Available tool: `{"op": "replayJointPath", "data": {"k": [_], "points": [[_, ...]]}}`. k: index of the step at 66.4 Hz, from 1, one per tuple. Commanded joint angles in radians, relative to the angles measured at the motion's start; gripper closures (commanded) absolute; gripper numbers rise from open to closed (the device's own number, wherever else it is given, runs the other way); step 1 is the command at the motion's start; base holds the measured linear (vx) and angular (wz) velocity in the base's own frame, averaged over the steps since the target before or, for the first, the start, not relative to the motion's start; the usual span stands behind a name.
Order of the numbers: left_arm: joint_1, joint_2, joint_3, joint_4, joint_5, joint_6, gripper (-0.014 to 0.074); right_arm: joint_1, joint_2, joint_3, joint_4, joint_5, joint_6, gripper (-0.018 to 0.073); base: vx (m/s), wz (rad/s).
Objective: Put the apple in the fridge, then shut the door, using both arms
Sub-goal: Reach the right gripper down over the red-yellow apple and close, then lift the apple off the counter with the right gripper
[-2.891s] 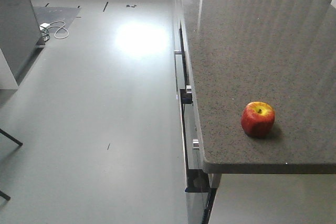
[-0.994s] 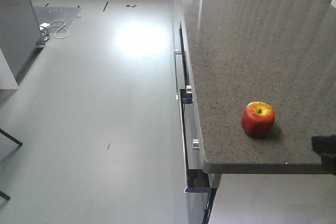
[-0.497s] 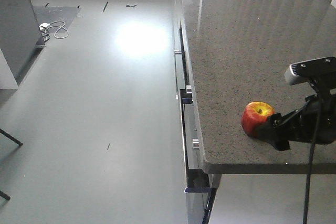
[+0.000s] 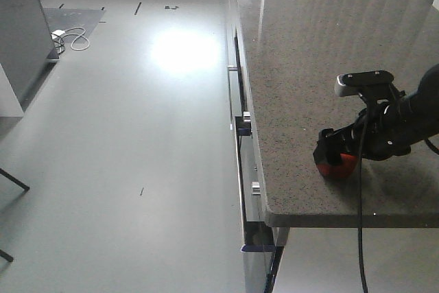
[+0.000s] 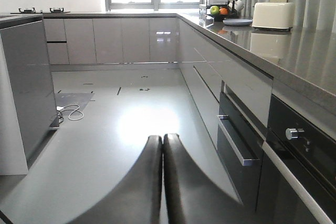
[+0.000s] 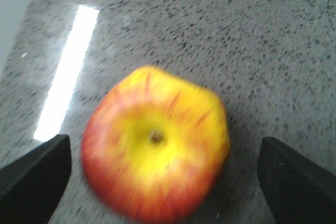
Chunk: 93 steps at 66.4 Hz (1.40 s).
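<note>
Resting on the speckled grey countertop (image 4: 309, 66), close to its front corner, the apple (image 6: 155, 166) is seen with its stem dip upward, yellow around the dip and red at the sides. In the front view only a red lower part of it is shown, since the right gripper (image 4: 336, 150) is held directly over it, with a black cable hanging from the arm past the counter edge. In the right wrist view the two black fingers (image 6: 34, 179) are spread wide, one on each side of the fruit, and a strip of counter is visible between each finger and the apple, so no grip is made. The picture is blurred there.

The left gripper (image 5: 162, 145) is held out above the pale glossy floor (image 5: 131, 124), pointed along the kitchen aisle; its two prongs are pressed together and nothing is held between them. A cream toaster (image 5: 272, 15) is seen far down the counter, and a white cable (image 4: 72, 38) lies coiled on the floor.
</note>
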Motion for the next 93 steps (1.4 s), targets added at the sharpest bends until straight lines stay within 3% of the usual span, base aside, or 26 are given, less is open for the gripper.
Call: {"op": "replayJointPath", "data": {"k": [1,13,35,46,54,65,81,93], "points": [[-0.001,-0.015,-0.017,-0.006,-0.074,0.000,0.0603,0.000,0.012,-0.063,-0.016,-0.045,0.014,-0.0136,0.00,0.00],[-0.001,-0.015,-0.017,-0.006,-0.074,0.000,0.0603,0.000,0.050,-0.080,-0.016,-0.041,0.010,-0.0076,0.00,0.00],[-0.001,-0.015,-0.017,-0.006,-0.074,0.000,0.0603,0.000,0.042,-0.083,-0.012,-0.042,0.010,0.0236,0.00,0.00],[-0.001,-0.015,-0.017,-0.006,-0.074,0.000,0.0603,0.000,-0.009,-0.083,0.008,-0.055,0.011,0.0343,0.00,0.00],[-0.001,-0.015,-0.017,-0.006,-0.074,0.000,0.0603,0.000,-0.077,-0.083,0.041,0.026,0.011,0.0404,0.00,0.00],[-0.001,-0.015,-0.017,-0.006,-0.074,0.000,0.0603,0.000,-0.199,-0.071,0.087,0.132,0.009,0.0440,0.00,0.00],[-0.001,-0.015,-0.017,-0.006,-0.074,0.000,0.0603,0.000,-0.482,0.115,0.193,0.101,-0.051,0.0442,0.00,0.00],[-0.001,-0.015,-0.017,-0.006,-0.074,0.000,0.0603,0.000,-0.679,0.246,0.204,0.136,-0.076,0.0440,0.00,0.00]]}}
